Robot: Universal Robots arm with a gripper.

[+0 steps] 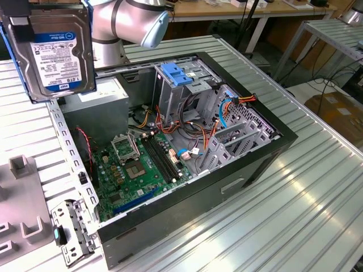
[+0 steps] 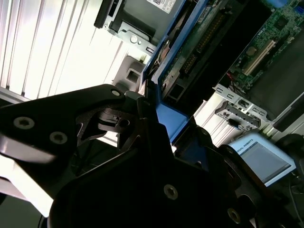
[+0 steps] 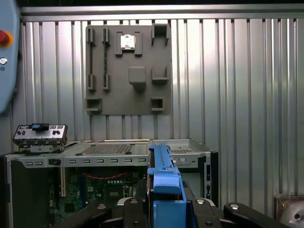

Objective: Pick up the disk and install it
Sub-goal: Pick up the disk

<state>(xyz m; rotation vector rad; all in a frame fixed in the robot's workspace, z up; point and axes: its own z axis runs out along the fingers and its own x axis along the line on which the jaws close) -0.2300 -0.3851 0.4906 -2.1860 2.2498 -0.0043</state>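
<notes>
The disk (image 1: 57, 51) is a dark grey hard drive with a white label, clipped in a blue carrier. It hangs in the air at the exterior view's upper left, above the left back corner of the open computer case (image 1: 266, 164). My gripper (image 1: 18, 25) is shut on its top edge. In the second wrist view the black fingers (image 2: 142, 118) clamp the blue carrier (image 2: 172, 119) edge-on. In the first wrist view the disk's blue edge (image 3: 164, 175) stands between the finger bases, above the case's rim (image 3: 109, 149).
Inside the case lie a green motherboard (image 1: 136, 164), loose cables and a metal drive cage with a blue handle (image 1: 177, 73). A grey fixture plate (image 3: 128, 95) sits on the ribbed table beside the case, and a metal bracket juts out from the case's rim. A pendant screen (image 2: 261, 159) lies nearby.
</notes>
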